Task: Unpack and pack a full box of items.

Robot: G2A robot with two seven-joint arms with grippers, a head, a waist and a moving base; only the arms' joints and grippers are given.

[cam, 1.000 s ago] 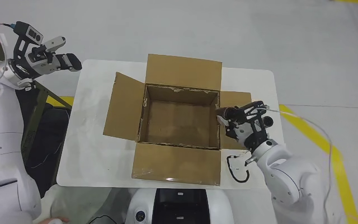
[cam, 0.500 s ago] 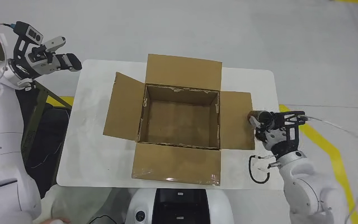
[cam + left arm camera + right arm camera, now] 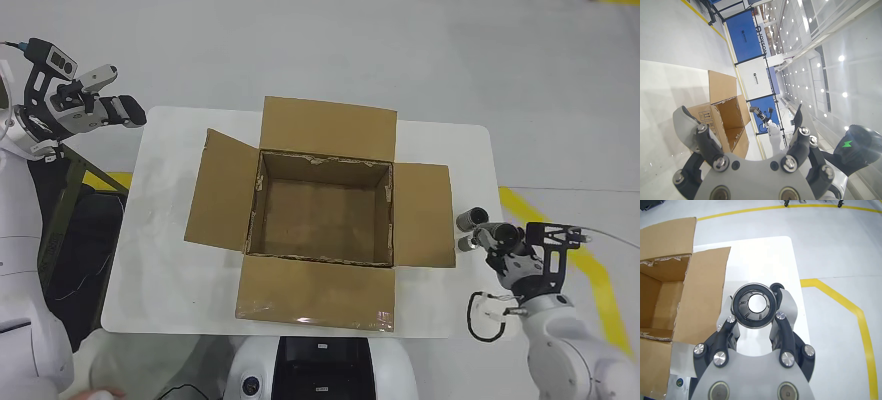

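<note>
My left arm sits wide and high out on its own side. Its black, grey-padded left gripper is turned sideways, with both fingers spread far apart and nothing between them. My right arm is bent out to the right with the white forearm low and the wrist angled inward. The black-and-silver right gripper has its fingers pressed against the sides of a black hollow cylinder with a ribbed bore, its open end facing the wrist camera.

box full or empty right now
Empty: in the top view the box has a bare cardboard floor, flaps spread outward.
</note>
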